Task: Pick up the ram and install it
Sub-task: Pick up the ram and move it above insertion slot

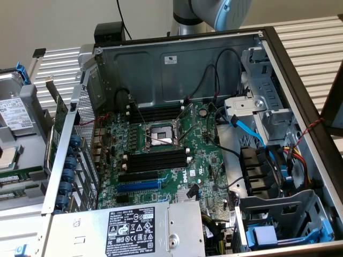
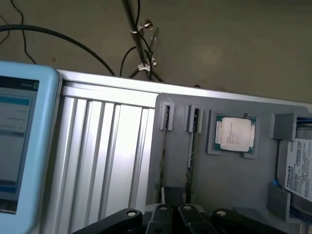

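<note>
The ram: two sticks, one (image 2: 165,146) beside the other (image 2: 191,146), stand edge-on in slots of a grey tray (image 2: 234,190). Their near ends are hidden behind the jaws, which are closed on nothing. One processor (image 2: 235,134) lies alongside; one hard drive (image 2: 298,168) is cut off.

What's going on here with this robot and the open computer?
A robot arm is working at an open computer case. Its gripper is shut and empty as far as can be seen. It hangs over a gray tray, close to two memory sticks standing on edge in it. A processor chip and a hard drive sit in the same tray. The black memory slots on the motherboard look empty, so no stick is installed yet.
</note>
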